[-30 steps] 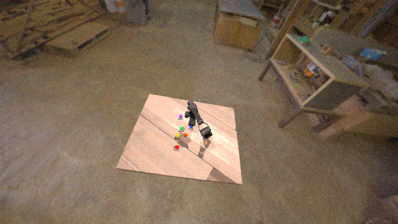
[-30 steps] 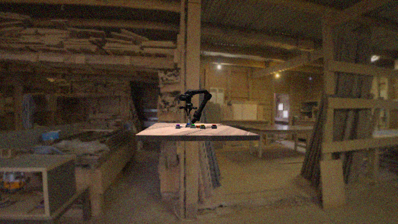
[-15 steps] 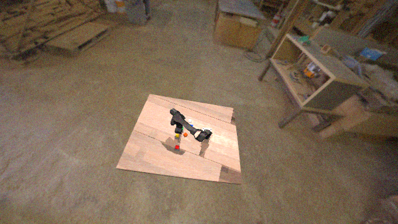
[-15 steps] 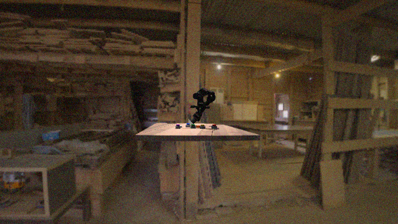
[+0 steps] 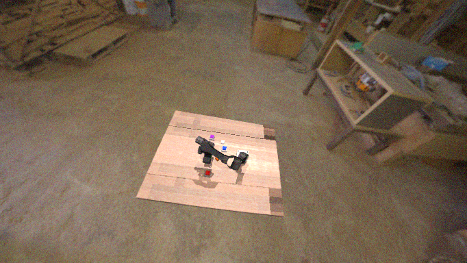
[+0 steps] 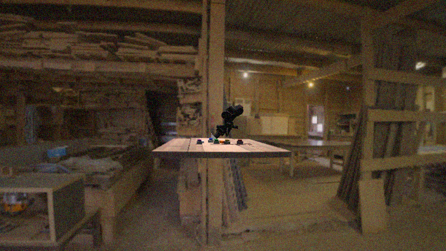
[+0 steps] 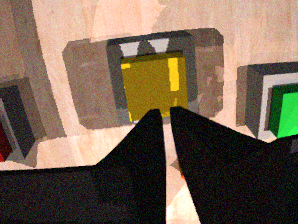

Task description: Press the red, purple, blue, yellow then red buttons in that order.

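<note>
Yellow button [image 7: 152,86] sat in its grey housing on the wooden table top [image 5: 192,192], and in the wrist view it lay directly ahead of the gripper [image 7: 165,113], whose two black fingers were drawn nearly together with only a thin slit between them and nothing held. The fingertips overlapped the near edge of that yellow button; whether they touched its cap could not be told. To the right of the yellow button, well apart, stood the green button [image 7: 286,111], cut by the frame edge; to its left the red button [image 7: 4,141] showed only as a sliver. From above, the arm [image 5: 219,155] hid the yellow button; the red button [image 5: 207,172] lay nearer the table's front edge than the arm, the purple button [image 5: 211,137] and blue button [image 5: 224,148] beyond it.
</note>
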{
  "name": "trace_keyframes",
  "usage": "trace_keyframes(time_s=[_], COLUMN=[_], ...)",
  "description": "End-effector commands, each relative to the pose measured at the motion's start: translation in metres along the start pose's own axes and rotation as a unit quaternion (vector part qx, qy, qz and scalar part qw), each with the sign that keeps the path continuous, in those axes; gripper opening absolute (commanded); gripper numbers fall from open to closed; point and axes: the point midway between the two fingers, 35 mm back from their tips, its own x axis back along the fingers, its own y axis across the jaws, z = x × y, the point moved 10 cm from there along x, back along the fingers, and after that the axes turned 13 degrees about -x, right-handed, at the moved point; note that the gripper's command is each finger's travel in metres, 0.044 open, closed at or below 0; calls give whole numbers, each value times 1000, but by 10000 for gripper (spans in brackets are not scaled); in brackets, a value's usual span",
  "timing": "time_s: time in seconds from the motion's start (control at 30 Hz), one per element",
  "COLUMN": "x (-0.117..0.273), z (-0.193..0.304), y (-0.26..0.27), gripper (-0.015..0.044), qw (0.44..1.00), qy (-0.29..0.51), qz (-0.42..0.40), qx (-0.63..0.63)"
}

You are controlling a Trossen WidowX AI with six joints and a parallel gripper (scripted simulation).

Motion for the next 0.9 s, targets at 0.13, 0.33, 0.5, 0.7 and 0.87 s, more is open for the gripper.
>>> trace_keyframes(time_s=[0.13,0.33,0.5,0.7,0.87], x=[-10,-20,-28,-37,-37], z=[1,0,0,1,1], y=[0,0,0,0,0], gripper=[20,20,20,20,20], qw=[1000,1000,1000,1000,1000], qy=[-8,-8,-8,-8,-8], qz=[-2,-2,-2,-3,-3], qx=[-1,-1,0,0,0])
